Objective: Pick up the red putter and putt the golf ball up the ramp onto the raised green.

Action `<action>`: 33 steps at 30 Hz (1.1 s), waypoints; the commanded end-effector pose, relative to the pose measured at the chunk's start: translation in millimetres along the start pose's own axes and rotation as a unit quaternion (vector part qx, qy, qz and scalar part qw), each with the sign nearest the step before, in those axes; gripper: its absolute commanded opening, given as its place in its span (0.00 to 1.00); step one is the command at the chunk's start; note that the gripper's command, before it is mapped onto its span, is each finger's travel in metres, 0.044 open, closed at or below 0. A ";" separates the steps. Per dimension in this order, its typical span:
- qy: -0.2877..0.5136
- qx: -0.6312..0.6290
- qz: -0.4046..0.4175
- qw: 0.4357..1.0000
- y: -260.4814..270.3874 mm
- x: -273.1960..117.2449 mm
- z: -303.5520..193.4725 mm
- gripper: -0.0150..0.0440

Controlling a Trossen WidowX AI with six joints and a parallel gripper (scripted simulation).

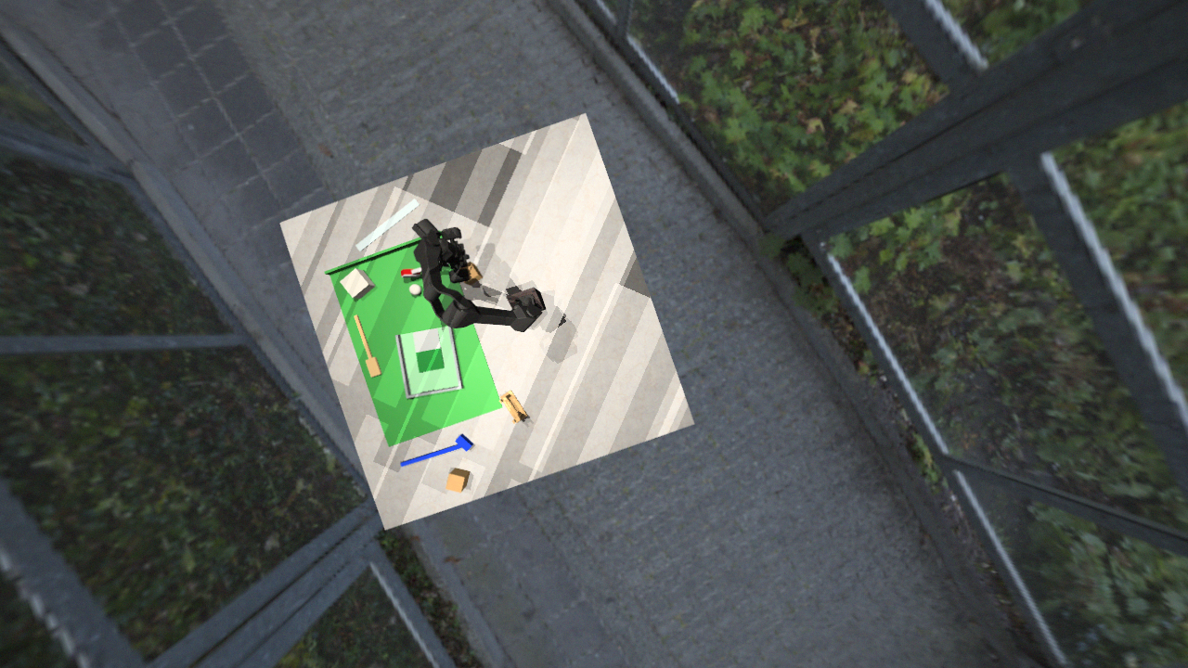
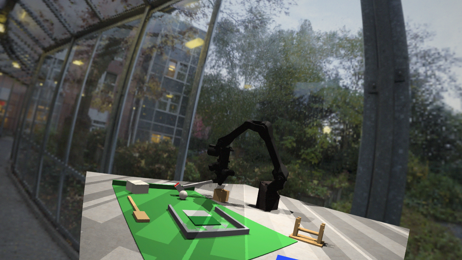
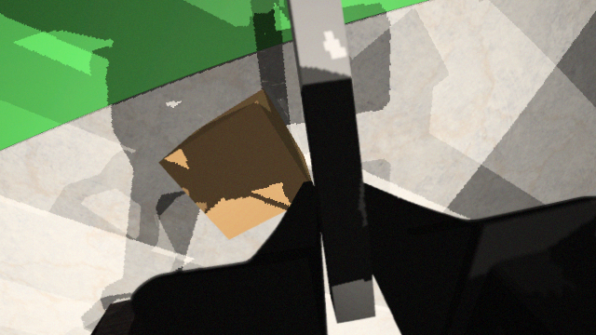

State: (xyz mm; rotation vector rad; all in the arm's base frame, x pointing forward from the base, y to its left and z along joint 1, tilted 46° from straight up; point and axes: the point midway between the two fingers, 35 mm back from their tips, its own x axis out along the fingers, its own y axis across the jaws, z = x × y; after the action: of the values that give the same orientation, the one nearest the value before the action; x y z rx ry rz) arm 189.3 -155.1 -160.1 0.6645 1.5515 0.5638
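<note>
A square table top (image 1: 581,274) patterned in diagonal grey and cream stripes sits in a glazed walkway with a grey paved floor, steel-framed glass walls, and leafy ground, trees and a lit building outside. A bright green mat (image 2: 161,226) covers the part of the table well away from the arm's base, with a low dark green wall (image 2: 155,185) along its far edge. On the mat stands the raised green (image 2: 203,219), a grey-framed platform with a pale ramp and a dark green square in its middle. The black arm arches from its base (image 2: 267,195) on the bare stripes and reaches down by the mat's edge, where the gripper (image 2: 221,181) is clamped on the grey shaft of the red putter (image 2: 194,185); the wrist view shows the shaft (image 3: 332,186) running between the dark fingers. The shaft runs low and nearly level over the mat, and its red head (image 2: 177,185) hangs just beside the white golf ball (image 2: 183,194), which rests on the mat short of the ramp; whether they touch I cannot tell. A brown box (image 2: 221,195) sits on the stripes right under the gripper. Elsewhere lie a wooden putter (image 2: 138,210), a pale block (image 2: 137,186), a small wooden rack (image 2: 306,232), a blue putter (image 1: 437,452), a second brown box (image 1: 458,479) and a pale strip (image 1: 387,224).
</note>
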 end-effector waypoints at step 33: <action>-0.004 0.002 0.006 1.000 110.3 1.0 1.8 0.25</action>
State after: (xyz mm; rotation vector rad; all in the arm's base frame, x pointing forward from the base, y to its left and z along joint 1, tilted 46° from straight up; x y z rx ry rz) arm 199.6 -78.4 -90.8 0.6763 1.5515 0.5726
